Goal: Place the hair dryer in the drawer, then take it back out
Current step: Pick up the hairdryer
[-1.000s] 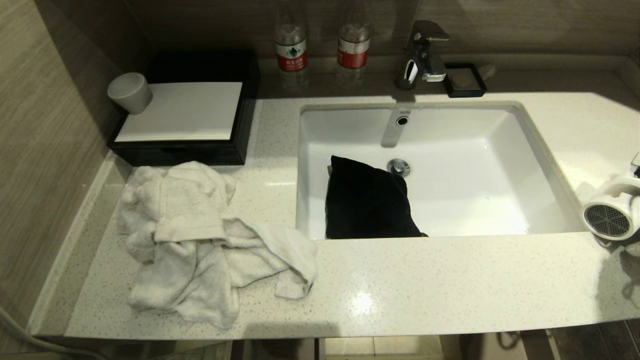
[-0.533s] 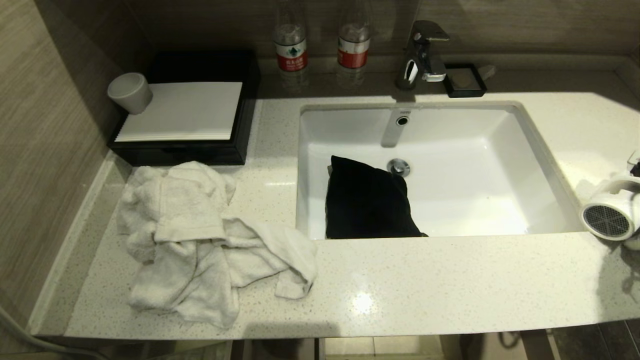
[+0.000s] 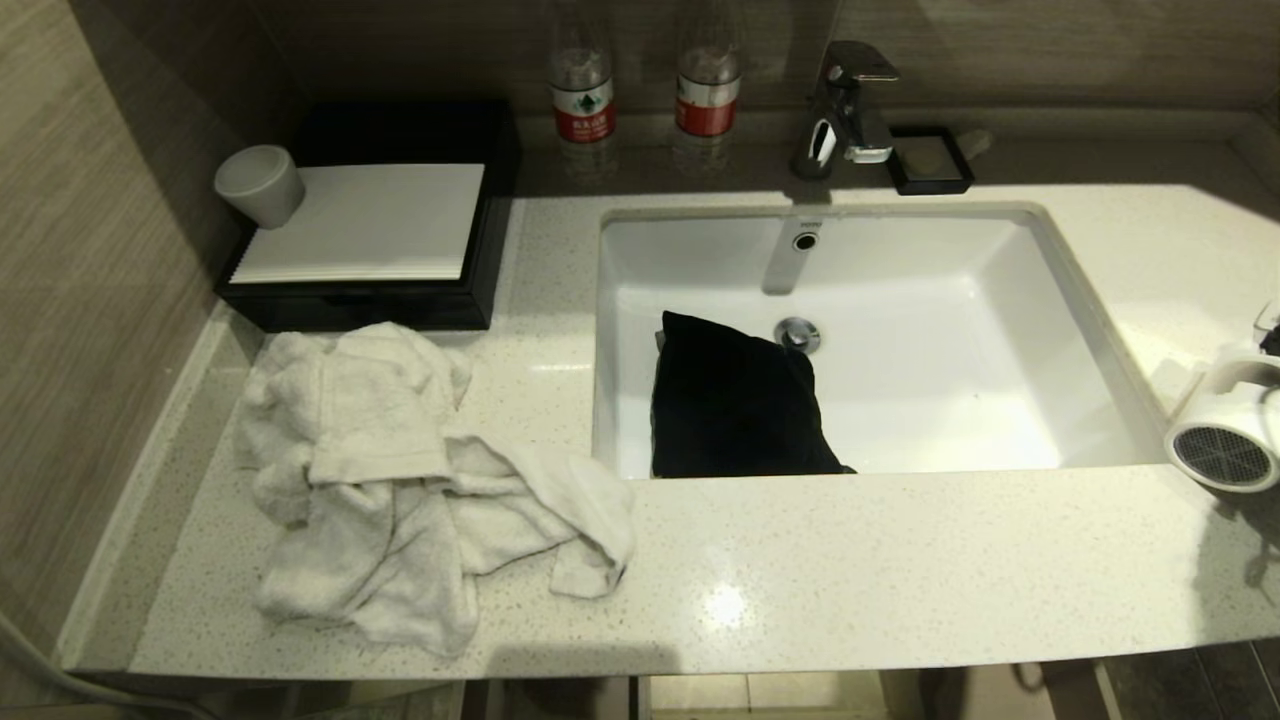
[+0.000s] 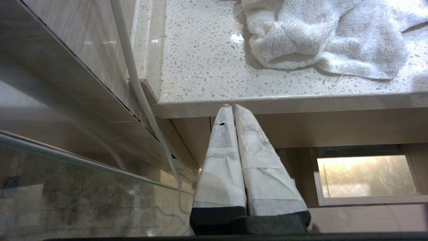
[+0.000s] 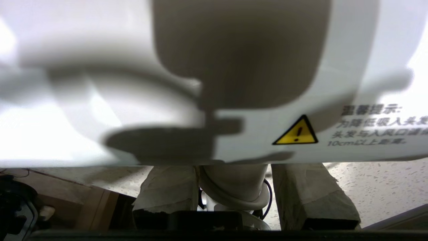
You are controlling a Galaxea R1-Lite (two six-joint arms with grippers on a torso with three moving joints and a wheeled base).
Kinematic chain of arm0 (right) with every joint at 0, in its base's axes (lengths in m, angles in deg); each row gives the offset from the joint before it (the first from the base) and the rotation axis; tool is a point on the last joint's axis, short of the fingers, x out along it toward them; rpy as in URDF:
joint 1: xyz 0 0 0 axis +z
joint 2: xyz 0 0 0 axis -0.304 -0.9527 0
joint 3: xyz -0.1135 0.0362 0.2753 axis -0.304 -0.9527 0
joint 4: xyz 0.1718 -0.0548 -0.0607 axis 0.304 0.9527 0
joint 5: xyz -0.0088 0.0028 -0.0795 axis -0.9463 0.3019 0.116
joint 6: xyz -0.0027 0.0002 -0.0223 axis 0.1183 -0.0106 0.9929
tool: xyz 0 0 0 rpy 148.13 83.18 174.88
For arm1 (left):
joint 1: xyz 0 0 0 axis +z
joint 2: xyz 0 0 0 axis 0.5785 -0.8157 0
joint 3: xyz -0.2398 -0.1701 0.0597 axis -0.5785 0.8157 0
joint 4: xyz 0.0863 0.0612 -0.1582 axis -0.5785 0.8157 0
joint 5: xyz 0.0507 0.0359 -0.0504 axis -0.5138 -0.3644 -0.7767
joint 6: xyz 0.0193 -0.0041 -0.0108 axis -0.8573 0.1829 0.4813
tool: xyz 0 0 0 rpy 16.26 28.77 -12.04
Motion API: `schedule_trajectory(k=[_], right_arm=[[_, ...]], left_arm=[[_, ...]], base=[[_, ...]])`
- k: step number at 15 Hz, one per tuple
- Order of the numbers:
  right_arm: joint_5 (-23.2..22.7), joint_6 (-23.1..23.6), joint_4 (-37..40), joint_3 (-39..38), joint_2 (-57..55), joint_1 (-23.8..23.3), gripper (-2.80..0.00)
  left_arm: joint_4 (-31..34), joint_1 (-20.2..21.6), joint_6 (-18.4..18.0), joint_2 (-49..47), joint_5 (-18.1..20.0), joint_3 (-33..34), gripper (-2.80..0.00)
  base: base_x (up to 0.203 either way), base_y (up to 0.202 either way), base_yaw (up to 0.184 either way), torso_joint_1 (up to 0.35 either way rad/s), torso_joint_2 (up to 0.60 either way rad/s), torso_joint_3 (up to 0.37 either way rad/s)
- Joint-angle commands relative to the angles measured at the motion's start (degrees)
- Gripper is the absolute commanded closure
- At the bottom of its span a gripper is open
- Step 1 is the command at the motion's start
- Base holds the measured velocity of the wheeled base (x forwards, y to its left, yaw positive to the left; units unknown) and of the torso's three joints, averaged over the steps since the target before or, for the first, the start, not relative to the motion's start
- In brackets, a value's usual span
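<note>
The hair dryer point(image 3: 1228, 432) lies on the tabletop point(image 3: 800, 570), right of the sink point(image 3: 1090, 345); the right claw point(image 5: 234, 187) is set around its handle, grip not confirmed; a lift toward the unseen drawer seems called for next; the left claw point(image 4: 234, 112), pressed together, hangs below the edge

Overhead light left a glare spot on the counter point(image 3: 725, 605), while the back wall stayed dim. The dryer point(image 5: 234, 83) loomed blurred, shadowed, and overexposed at its edges.

A black pouch point(image 3: 735, 405) lay in the sink point(image 3: 1010, 250); towels point(image 3: 400, 480) lay left, the hair dryer point(image 3: 1225, 430) right, on the countertop point(image 3: 850, 570).
</note>
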Motion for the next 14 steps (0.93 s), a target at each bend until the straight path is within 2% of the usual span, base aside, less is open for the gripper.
schedule_trajectory(k=[1, 8, 14], right_arm=[[-0.33, 0.33, 0.22, -0.73, 2.04, -0.01, 0.00], [-0.29, -0.08, -5.11, -5.54, 9.71, -0.10, 0.00], [-0.38, -0.52, -5.23, -9.07, 14.46, -0.10, 0.00]], left_arm=[[-0.01, 0.00, 0.02, 0.00, 0.00, 0.00, 0.00], [-0.01, 0.00, 0.02, 0.00, 0.00, 0.09, 0.00], [-0.01, 0.00, 0.02, 0.00, 0.00, 0.08, 0.00]], base=[[0.000, 0.000, 0.000, 0.000, 0.00, 0.000], [0.000, 0.000, 0.000, 0.000, 0.00, 0.000], [0.000, 0.000, 0.000, 0.000, 0.00, 0.000]])
